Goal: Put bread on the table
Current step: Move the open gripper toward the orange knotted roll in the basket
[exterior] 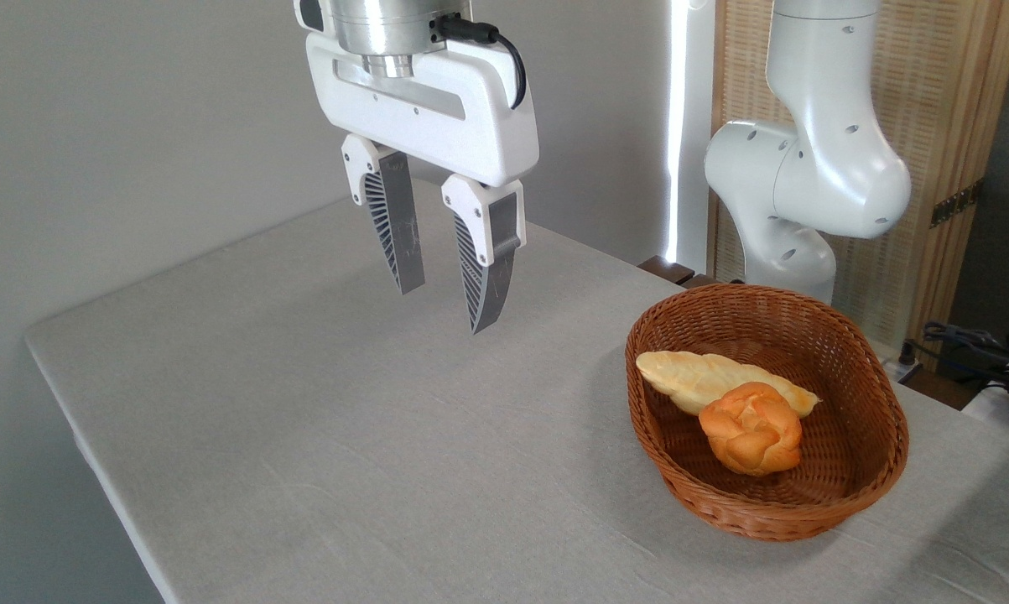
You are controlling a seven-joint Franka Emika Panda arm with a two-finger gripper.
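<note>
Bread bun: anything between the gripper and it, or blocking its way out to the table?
Nothing blocks the open gripper. The bread lies uncovered in the wicker basket, leaning on the braided loaf. Only the basket wall separates it from the table.

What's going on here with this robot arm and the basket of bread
Nothing is being handled at this moment. The gripper hangs open and empty above the grey table, well left of the wicker basket. The round orange bun lies inside the basket, resting against a longer pale braided loaf behind it. Moving the bun onto the table hasn't begun; the gripper would first need to travel right, over the basket.
</note>
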